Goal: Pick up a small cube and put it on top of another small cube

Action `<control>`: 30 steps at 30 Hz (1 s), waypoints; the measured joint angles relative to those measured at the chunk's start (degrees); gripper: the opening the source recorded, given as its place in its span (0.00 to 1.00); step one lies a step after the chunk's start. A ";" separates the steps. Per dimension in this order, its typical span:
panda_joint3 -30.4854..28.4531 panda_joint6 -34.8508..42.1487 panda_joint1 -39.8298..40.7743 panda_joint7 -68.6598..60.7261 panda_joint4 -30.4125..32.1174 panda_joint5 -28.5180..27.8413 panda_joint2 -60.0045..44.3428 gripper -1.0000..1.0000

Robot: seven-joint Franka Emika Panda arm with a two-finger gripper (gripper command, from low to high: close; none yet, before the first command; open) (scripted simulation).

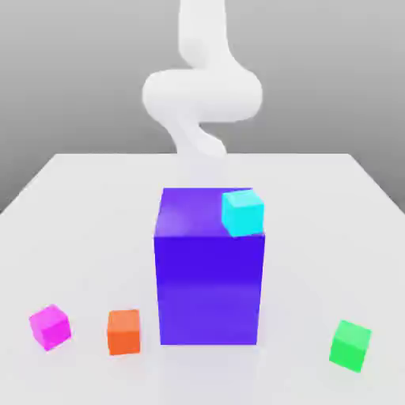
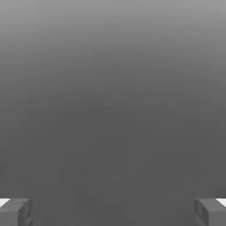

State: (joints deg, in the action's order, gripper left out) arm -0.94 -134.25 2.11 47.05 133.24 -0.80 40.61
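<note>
Claw (image 2: 113, 212) spread wide, empty, nothing between the fingertips (image 2: 15, 212). Arm (image 1: 202, 95) sits far back behind the big purple block (image 1: 210, 277). Pink cube (image 1: 50, 327) lies near edge of the bench (image 1: 87, 206), exterior view's left, just beside the orange cube (image 1: 123, 331). Best approach: drop straight over pink, fingers clear of orange.

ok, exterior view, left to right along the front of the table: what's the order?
Small magenta-pink cube → small orange cube → big blue-purple block → small green cube. The small cyan cube sits on the block's top, so I left it out.
</note>
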 joint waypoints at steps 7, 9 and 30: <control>-3.61 -7.02 5.68 3.00 4.14 -1.68 -14.83 0.50; -4.90 -8.99 7.10 3.67 5.30 -1.90 -18.95 0.50; -6.55 -32.60 24.07 -3.33 12.02 13.01 -62.66 0.00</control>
State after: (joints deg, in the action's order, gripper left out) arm -7.49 -166.85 26.18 43.72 145.26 12.21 -22.05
